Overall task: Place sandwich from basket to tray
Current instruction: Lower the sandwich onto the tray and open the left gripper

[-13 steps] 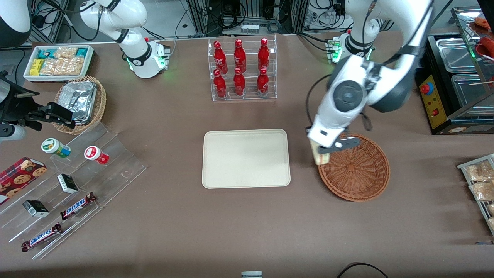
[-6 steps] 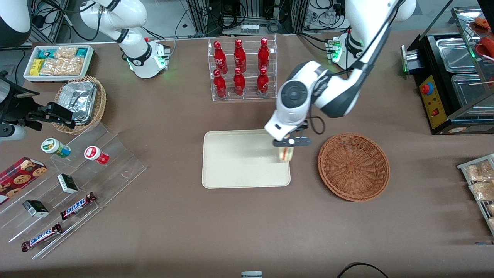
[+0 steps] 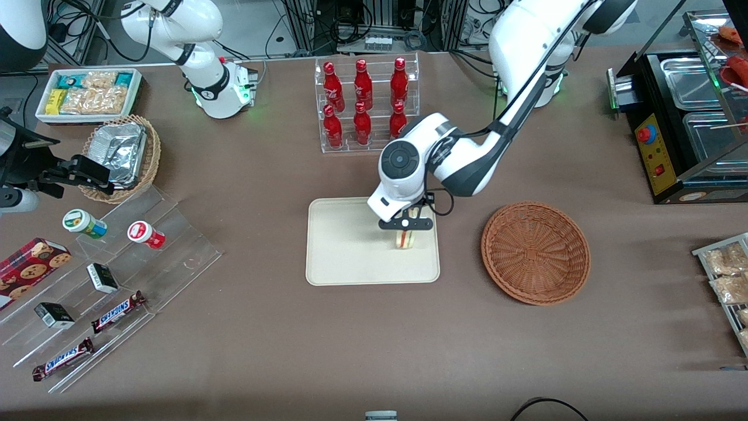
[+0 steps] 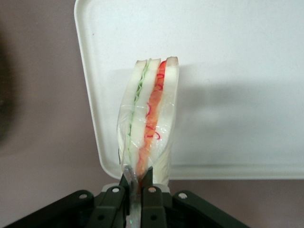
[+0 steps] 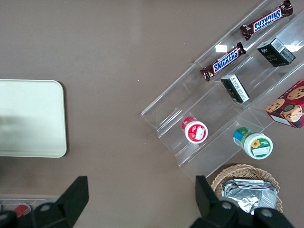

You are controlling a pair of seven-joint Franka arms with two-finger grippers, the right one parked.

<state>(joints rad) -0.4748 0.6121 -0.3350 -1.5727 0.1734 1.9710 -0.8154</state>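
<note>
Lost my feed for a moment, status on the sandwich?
Gripper shut on sandwich, over the tray. Sandwich hangs wrapped, not released. Basket empty. Nothing on the tray under it.

Brown table [image 3: 245, 351], cream tray [image 3: 345, 257], wicker basket [image 3: 536, 252], bottle rack [image 3: 367, 105], gripper [image 3: 405, 229] above tray

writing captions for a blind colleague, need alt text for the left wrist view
The claw is shut on the wrapped corner of a plastic-wrapped sandwich, a wedge of white bread with green and red filling, held over the cream tray near one rounded corner. Brown table shows around the tray.
</note>
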